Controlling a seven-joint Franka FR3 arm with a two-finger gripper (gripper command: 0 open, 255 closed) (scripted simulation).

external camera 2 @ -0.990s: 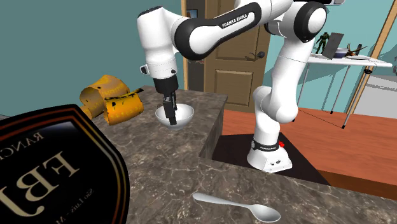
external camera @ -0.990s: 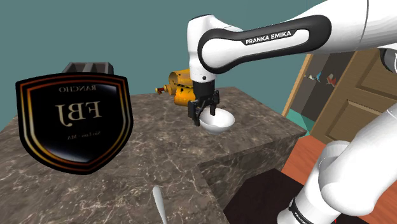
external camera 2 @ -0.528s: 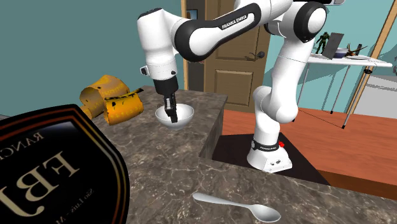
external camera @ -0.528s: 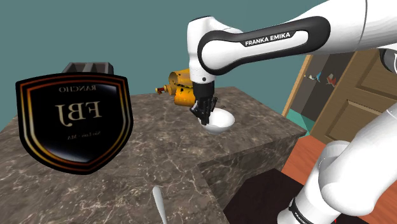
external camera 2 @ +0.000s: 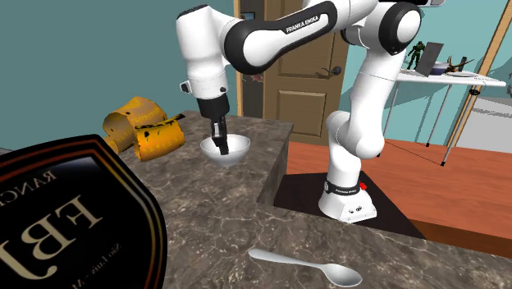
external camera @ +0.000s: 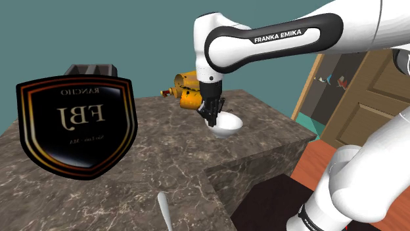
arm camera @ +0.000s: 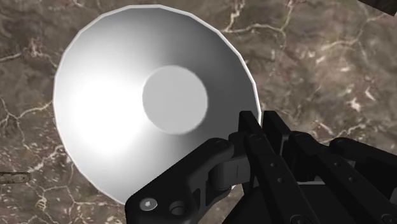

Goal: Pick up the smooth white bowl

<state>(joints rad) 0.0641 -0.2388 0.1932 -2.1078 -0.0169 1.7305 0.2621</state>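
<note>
**Grasp Check: Rim Pinch on the White Bowl**

Nearest to me, a pale spoon (external camera: 164,210) lies at the near edge of the marbled worktop (external camera: 131,187), well apart from the work area. I judge that it plays no part in this step.

Next back, a black shield-shaped plaque (external camera: 75,125) stands upright toward the shoulder view's left. It is clear of the arm's reach line, so I expect no interference.

Beyond it, the bowl (external camera: 227,125) is near the worktop edge on the stand's side. The gripper (external camera: 211,118) points straight down over the rim. In the wrist view the fingers (arm camera: 191,184) are drawn close together, with one inside the wall and one outside, so they pinch the bowl's rim. A rim pinch suits this item: the bowl is too wide to span, and the thin wall gives two opposing faces.

I cannot tell whether the base rests on the worktop or has just cleared it.

Farthest, an orange object (external camera: 187,92) lies by the far edge, near the bowl. In my judgement a straight vertical lift avoids it, though the smooth wall may slip or tilt in the pinch
</note>
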